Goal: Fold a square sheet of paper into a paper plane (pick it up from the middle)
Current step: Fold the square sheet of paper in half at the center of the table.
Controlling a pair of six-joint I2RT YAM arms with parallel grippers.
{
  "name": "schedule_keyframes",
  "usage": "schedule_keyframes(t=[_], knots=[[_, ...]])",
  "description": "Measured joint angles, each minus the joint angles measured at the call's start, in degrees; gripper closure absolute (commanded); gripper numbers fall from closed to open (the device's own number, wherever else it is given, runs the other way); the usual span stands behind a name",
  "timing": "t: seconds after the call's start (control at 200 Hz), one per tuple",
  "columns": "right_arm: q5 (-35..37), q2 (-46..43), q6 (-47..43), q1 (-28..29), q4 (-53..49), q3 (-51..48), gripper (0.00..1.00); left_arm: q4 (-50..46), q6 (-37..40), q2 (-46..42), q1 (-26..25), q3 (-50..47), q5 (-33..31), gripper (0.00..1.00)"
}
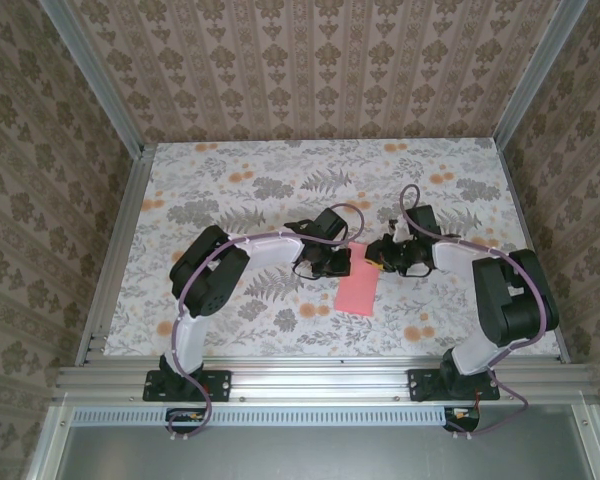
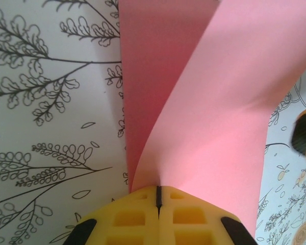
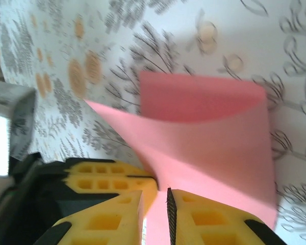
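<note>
Salmon-pink paper, the square sheet of paper, is seen about midway across the table, nearer its near edge than its far one. In the top view its near part lies flat on the floral table cover, while its far end is raised between the two claws. The table cover is printed with grey leaves and orange blossoms.

The left claw is placed just beside the sheet's left side. In the left wrist view its yellow fingers are pressed fully together, and the sheet's edge is pinched in the seam between them. From that pinch the paper is bent upward and over itself, so that a shaded underside is shown on the left and a brighter face on the right. A blurred yellow-and-black part of the right claw is caught at the right edge of this view.

The right claw is placed at the sheet's far right, close to the left one. In the right wrist view its two yellow fingers are held narrowly apart – a slim gap is left between them, and pink is visible in that gap. The sheet is curled into a loose fold ahead of these fingers, with one flat edge laid on the table. The left claw is seen here too, closed on the point where the fold converges.
</note>
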Motion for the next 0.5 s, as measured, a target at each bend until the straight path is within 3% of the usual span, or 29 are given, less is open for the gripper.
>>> schedule_keyframes(t=[0.275,0.5], knots=[[1.42,7.52,-0.52,-0.26,0.11,1.31,0.78,-0.17,0.02,0.0,0.0,0.02,-0.07,1.0],[1.53,6.88,-0.61,-0.7,-0.61,1.6,0.76,-0.2,0.02,0.0,-0.04,0.02,-0.13,1.0]])
